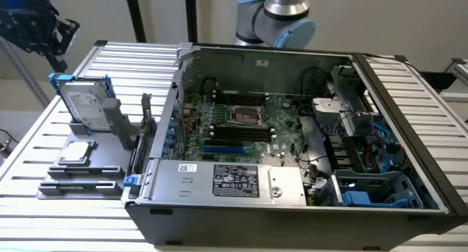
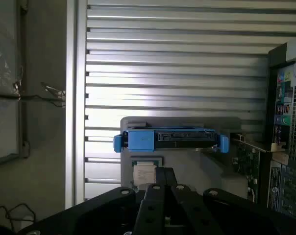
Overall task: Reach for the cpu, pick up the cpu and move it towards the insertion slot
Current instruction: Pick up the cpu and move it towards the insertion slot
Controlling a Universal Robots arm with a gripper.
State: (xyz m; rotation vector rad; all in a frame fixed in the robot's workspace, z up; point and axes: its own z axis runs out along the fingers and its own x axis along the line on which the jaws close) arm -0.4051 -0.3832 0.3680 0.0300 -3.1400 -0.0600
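Observation:
The cpu [image 1: 75,152] is a small silver square chip lying flat on a grey holder [image 1: 80,175] on the slatted table, at the exterior view's left. In the wrist view the cpu [image 2: 145,172] lies just past my gripper [image 2: 160,188], partly hidden by the gripper's black body. My gripper [image 1: 35,26] hangs high at the exterior view's upper left, well above and behind the cpu, touching nothing. The insertion slot [image 1: 246,116], a silver-framed square socket with a dark centre, sits on the motherboard inside the open computer case.
A silver hard drive with blue brackets [image 1: 84,103] stands upright in the holder just behind the cpu, and in the wrist view the hard drive [image 2: 170,139] lies edge-on. The open case [image 1: 292,208] takes up the exterior view's middle and right. Black poles [image 1: 135,16] rise behind the table.

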